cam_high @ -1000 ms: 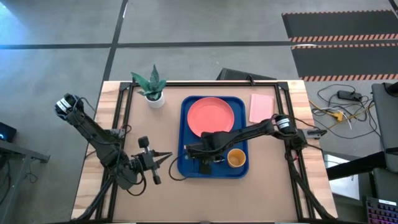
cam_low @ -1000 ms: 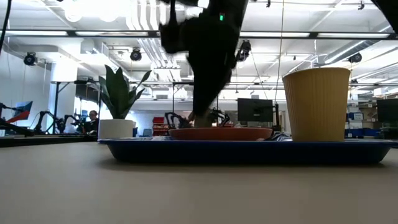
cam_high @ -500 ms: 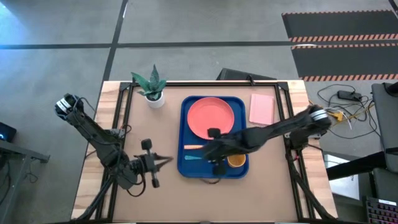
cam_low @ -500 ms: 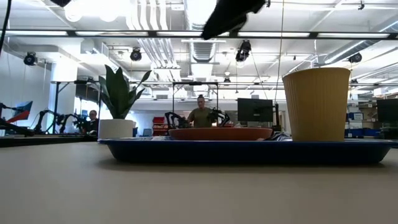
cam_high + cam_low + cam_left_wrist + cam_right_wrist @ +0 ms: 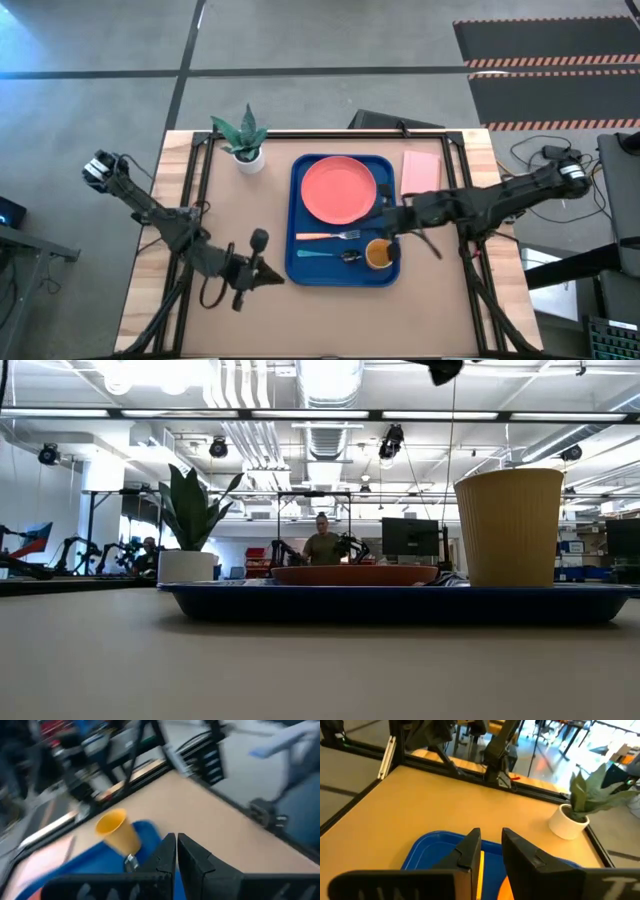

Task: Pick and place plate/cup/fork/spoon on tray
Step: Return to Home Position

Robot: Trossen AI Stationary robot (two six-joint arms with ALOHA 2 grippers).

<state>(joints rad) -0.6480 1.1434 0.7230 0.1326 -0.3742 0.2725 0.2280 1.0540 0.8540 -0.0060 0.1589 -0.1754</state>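
Observation:
The blue tray (image 5: 296, 262) lies mid-table. On it lie the coral plate (image 5: 339, 190) at the far end, the fork (image 5: 328, 236) and the teal-handled spoon (image 5: 322, 254) crosswise nearer, and the yellow cup (image 5: 378, 256) upright at the near right corner. The low view shows the cup (image 5: 510, 525), the plate (image 5: 355, 573) and the tray (image 5: 400, 603). My right gripper (image 5: 388, 222) hangs above the tray's right side, slightly open and empty (image 5: 490, 845). My left gripper (image 5: 275, 274) is shut and empty just left of the tray's near left corner (image 5: 176, 851).
A potted plant (image 5: 243, 140) stands at the far left. A pale pink pad (image 5: 421, 174) lies right of the tray. Black frame rails (image 5: 190, 190) run along the table's sides. Bare table lies to the near side and left of the tray.
My right gripper has risen from low over the tray's near left part and drawn back toward the table's right edge, empty. The fork and spoon now show lying on the tray. My left gripper has shifted a little toward the near edge and the tray.

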